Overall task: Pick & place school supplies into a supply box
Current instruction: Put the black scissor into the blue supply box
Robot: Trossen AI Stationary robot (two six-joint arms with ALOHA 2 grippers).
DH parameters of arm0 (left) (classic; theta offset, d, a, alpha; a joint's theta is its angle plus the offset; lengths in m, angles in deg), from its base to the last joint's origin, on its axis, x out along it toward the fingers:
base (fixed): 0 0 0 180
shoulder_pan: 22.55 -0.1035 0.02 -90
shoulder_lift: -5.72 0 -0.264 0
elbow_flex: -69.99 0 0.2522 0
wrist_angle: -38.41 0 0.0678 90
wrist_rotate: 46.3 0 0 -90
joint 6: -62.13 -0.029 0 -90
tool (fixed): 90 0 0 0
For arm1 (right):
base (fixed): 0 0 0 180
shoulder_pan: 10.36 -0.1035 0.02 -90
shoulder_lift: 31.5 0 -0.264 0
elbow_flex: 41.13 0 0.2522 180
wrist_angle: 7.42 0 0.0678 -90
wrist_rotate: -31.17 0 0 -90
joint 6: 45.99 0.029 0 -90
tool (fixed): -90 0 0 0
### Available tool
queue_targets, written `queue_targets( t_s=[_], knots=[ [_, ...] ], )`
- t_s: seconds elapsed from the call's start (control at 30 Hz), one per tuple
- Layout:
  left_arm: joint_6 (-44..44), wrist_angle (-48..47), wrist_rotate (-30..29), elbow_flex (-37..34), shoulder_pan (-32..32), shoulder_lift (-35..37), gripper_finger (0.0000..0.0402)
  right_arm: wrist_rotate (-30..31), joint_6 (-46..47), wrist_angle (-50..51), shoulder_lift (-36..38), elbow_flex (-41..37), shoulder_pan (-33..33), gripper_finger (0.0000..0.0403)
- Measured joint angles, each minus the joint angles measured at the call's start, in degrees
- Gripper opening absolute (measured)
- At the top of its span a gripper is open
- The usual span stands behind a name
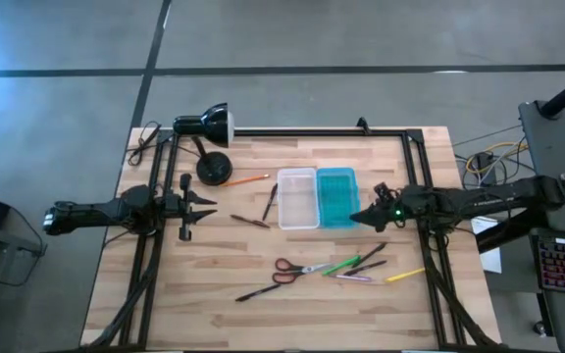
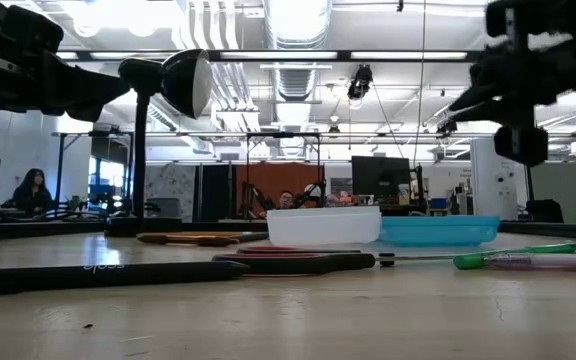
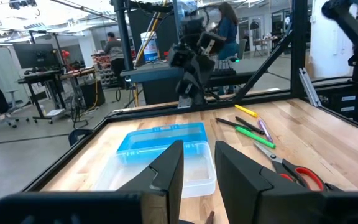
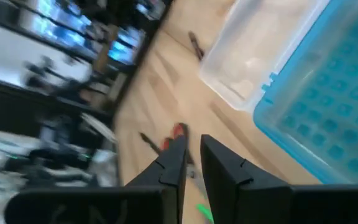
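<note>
Supply box (image 1: 318, 197): one, lying open mid-table (image 1: 214, 294), clear half left, teal half right, empty. Scissors (image 1: 297, 270): one pair, red-handled, on the table nearer the front edge than the box. Pens and markers: about nine loose, all outside the box. No legible writing. Left pincer (image 1: 204, 204) released, empty, left of box. Right pincer (image 1: 359, 216) at teal half's corner, narrowly parted, empty

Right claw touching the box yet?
Apart. High view shows the right claw just off the teal corner of the box; low view shows it raised above the table.
</note>
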Motion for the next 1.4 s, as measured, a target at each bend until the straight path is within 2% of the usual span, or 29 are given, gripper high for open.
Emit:
queue_targets(
  t_s=[0.2,0.33,0.5,0.67,0.73,0.93,1.17,1.3,1.4],
  knots=[
    [0.02,-0.02,-0.09,-0.01,0.02,-0.01,0.0077,0.18,-10.94,24.95,-21.99,20.16,-3.40,0.0111],
    [0.02,0.00,-0.09,-0.01,0.01,-0.01,0.0076,-0.01,-18.95,33.81,-34.71,31.31,-7.51,0.0159],
    [0.00,-0.02,-0.09,0.00,0.02,-0.01,0.0076,0.16,-36.12,34.39,-46.45,42.76,-11.02,0.0195],
    [0.02,-0.02,-0.09,0.01,0.00,-0.01,0.0076,0.19,-55.54,34.32,-57.50,52.05,-12.04,0.0208],
    [0.01,-0.02,-0.09,0.00,0.01,-0.01,0.0076,0.11,-59.35,33.40,-61.69,55.25,-12.10,0.0210],
    [0.00,-0.02,-0.07,0.01,0.02,0.01,0.0076,-3.00,-60.48,29.64,-71.77,63.38,-12.07,0.0207],
    [0.02,-0.03,-0.07,0.00,0.01,0.00,0.0077,-2.56,-56.96,28.49,-79.22,68.69,-14.69,0.0206],
    [0.02,-0.04,-0.07,-0.01,0.00,-0.01,0.0076,3.83,-52.04,28.10,-82.40,70.52,-15.29,0.0206],
    [0.00,-0.04,-0.05,-0.01,0.01,-0.01,0.0076,5.27,-47.31,28.18,-84.00,71.23,-15.05,0.0206]
  ],
)
